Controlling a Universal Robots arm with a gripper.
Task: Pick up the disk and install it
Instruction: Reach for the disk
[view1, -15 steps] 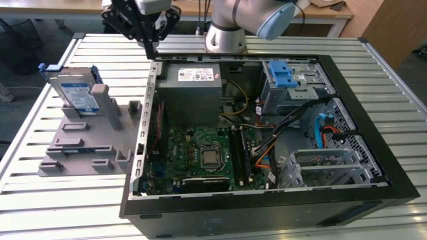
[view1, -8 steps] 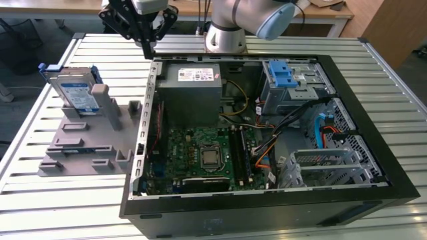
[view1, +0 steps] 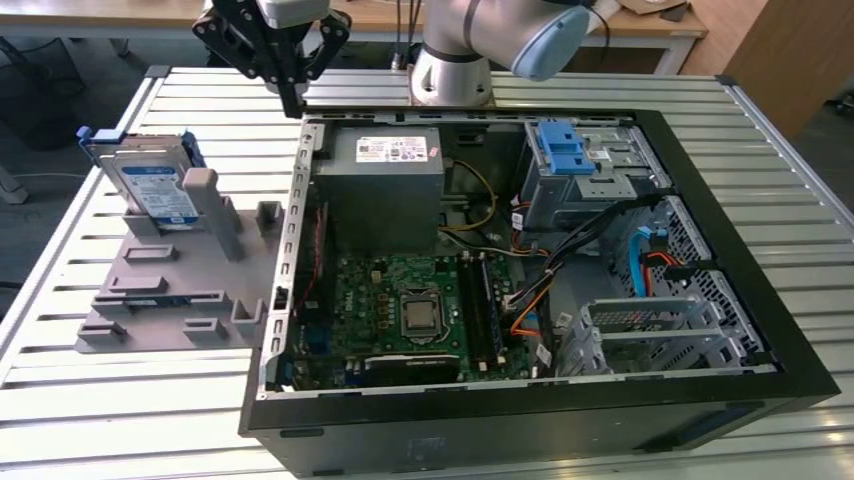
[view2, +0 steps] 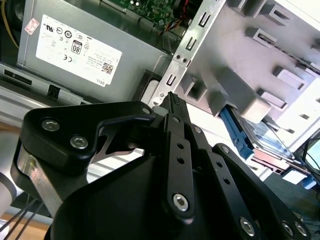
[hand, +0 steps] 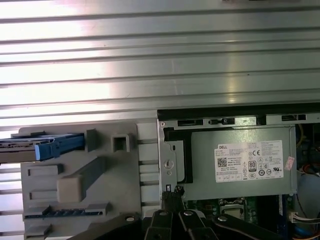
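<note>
Exterior view: disk (view1: 150, 190) stands on edge in a slot at the far corner of the grey fixture (view1: 174, 290). The fixture sits on the slatted worktop (view1: 120, 400) by the edge on the exterior view's left, just beside the open computer case (view1: 534, 420). The disk is blue-framed, with its thin edge up and its labelled broad face toward the worktop's near edge. In the first wrist view the disk (hand: 40, 146) shows edge-on as a narrow bar running square to the case's side wall, so its long axis looks to lie across the worktop, pointing at the case. How much of its height is gripable above the slot is hard to judge. There is 1 arm, and its gripper (view1: 291, 108) hangs over the case's far corner on the fixture side, above the wall next to the power supply (view1: 387, 190). The fingers look pressed together to a single tip, with nothing between them. From the gripper the disk lies toward the exterior view's left and a bit toward the near edge, lower down and clearly apart. Bare slats and the fixture's rim lie between the 2. The second wrist view has the closed tip (view2: 175, 102) over the case wall, with the fixture beyond it.
</note>
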